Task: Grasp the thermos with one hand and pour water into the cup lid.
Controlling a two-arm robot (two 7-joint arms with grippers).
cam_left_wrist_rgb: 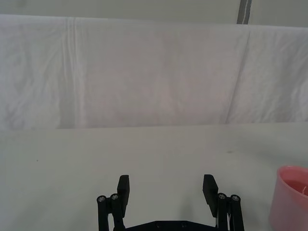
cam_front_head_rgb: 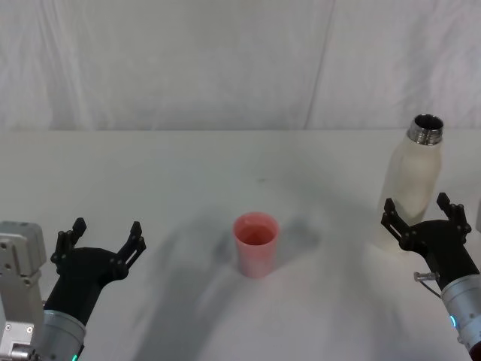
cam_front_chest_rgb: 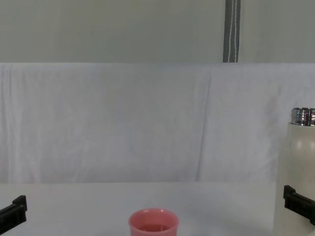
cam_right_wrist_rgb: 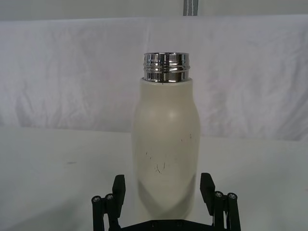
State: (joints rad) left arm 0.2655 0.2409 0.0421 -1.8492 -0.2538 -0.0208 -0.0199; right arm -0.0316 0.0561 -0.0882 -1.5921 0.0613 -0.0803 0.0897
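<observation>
I see the thermos upright near the right edge of the table, neck uncapped | cup lid stands at the middle, toward the front edge | right gripper spread wide just before the thermos, not touching | left gripper wide too, near the front left corner, holding nothing

Looks like lab or test setup, not home. White counter bare and plain. Creased white cloth backdrop across whole rear. Grey wall above, metal pole upper right.
</observation>
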